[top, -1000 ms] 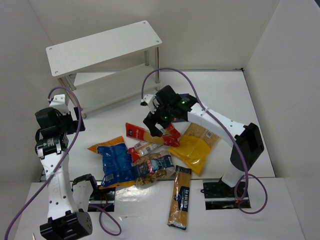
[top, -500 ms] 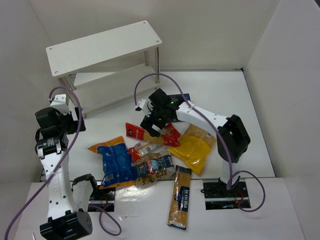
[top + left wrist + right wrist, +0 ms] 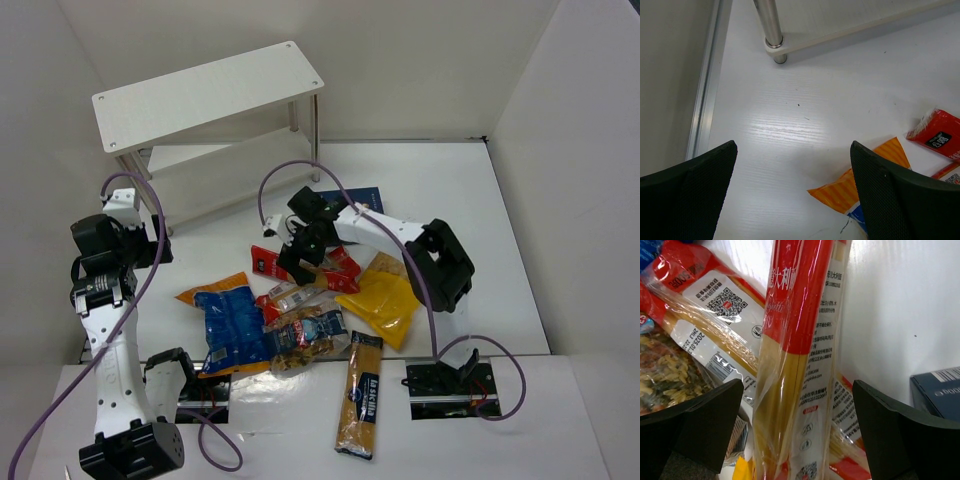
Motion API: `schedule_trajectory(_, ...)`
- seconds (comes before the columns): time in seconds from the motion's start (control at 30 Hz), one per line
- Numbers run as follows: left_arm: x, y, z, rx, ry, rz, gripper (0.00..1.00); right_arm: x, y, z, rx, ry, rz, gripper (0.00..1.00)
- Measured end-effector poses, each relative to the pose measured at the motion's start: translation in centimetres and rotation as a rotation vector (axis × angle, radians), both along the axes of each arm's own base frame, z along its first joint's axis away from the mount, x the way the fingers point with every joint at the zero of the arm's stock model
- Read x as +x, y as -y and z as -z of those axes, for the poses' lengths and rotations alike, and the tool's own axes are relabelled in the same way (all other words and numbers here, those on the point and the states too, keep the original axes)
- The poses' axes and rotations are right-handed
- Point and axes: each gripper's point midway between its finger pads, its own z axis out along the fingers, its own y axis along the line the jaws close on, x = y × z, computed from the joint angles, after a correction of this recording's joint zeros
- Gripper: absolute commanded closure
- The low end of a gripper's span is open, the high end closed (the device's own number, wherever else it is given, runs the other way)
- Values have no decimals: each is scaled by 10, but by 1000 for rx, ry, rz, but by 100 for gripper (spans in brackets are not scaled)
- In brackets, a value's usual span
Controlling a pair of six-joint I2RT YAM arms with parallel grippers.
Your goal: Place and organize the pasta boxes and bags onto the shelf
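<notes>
Red-and-clear film is wrapped round the long spaghetti pack [image 3: 805, 300], which lies on the counter [image 3: 450, 190] in the middle of the top view. It lies among the other packets, well below the white shelf [image 3: 210, 95] at the upper left. The pack is judged to be light and fairly stiff along its length, since the dry strands act as a bundle. The glossy wrap is likely to be slippery, and the strands could snap if the pack is bent or squeezed hard. A hold across the narrow width near mid-length is suggested, so that neither end droops. A second spaghetti pack [image 3: 715, 315] is seen partly under it, toward the left of the wrist view, and could be dragged along. A dark blue box [image 3: 937, 390] is seen at the right edge.

The right pincer [image 3: 796, 405] is held spread wide, one finger on each side of the pack, with a gap visible on both sides. Nothing is gripped, and contact with the wrap cannot be confirmed. The left pincer [image 3: 792, 150] is likewise spread apart and empty, over bare counter near a shelf leg.
</notes>
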Motion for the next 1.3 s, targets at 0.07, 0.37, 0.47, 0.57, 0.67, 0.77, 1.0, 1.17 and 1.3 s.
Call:
schedule_trajectory(0.07,0,0,0,-1,0,1,1,-1,0,6,-8,-11,-6,2)
schedule_trajectory(0.37,0,0,0,-1,0,1,1,0,-1,20,-22,-24,-18,69)
schedule_trajectory(0.47,0,0,0,-1,0,2,1,4,-7,19,-4,-28,-28,100)
schedule_trajectory(0.57,0,1,0,-3,1,5,1,12,-16,16,18,-6,-38,100)
schedule_trajectory(0.67,0,1,0,-4,1,6,1,12,-20,18,18,-29,-45,100)
schedule_trajectory(0.77,0,1,0,-4,1,7,1,9,-21,10,39,-59,-49,100)
schedule_trajectory(1.0,-1,2,-2,-1,9,8,1,6,-25,-39,140,-126,-18,100)
schedule_trajectory(1.17,-1,2,-2,-1,10,7,1,12,-29,-95,241,-62,1,100)
schedule_trajectory(1.3,-1,2,-2,-1,10,7,1,20,-31,-119,293,-45,34,100)
